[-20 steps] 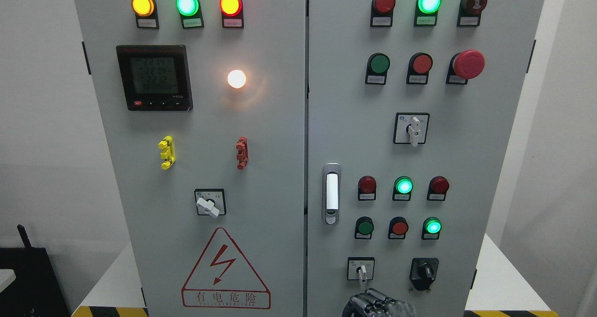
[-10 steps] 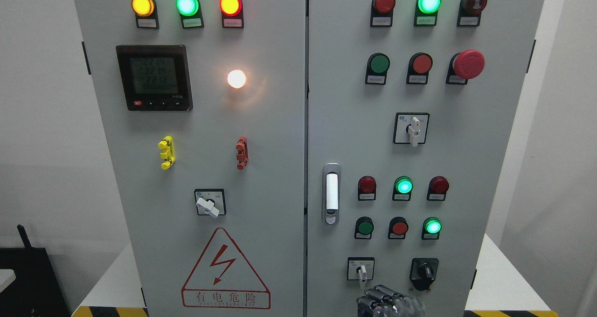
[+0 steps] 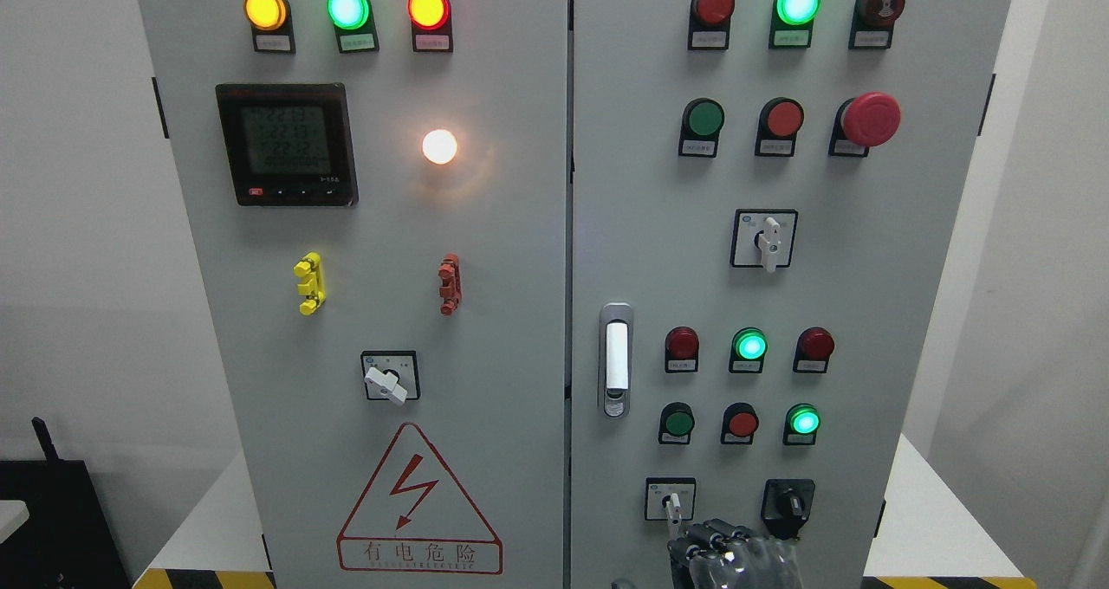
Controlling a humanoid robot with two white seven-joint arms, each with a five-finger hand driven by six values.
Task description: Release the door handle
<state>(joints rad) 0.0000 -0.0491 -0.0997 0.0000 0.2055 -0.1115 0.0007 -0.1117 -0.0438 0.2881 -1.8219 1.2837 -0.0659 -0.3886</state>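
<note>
Low at the near edge, right of the handle point(image 3: 616, 359), the robot hand point(image 3: 732, 554) has risen slightly, fingers curled on nothing, and the handle is still shut in its housing.

Plain white walls point(image 3: 78, 225) rise up and to the left of the hand and again up to its right point(image 3: 1040, 312). The grey cabinet door lies just right of the hand. Far to its left sits a black box point(image 3: 52, 520), and yellow-and-black hazard striping point(image 3: 204, 579) edges a white surface.
</note>
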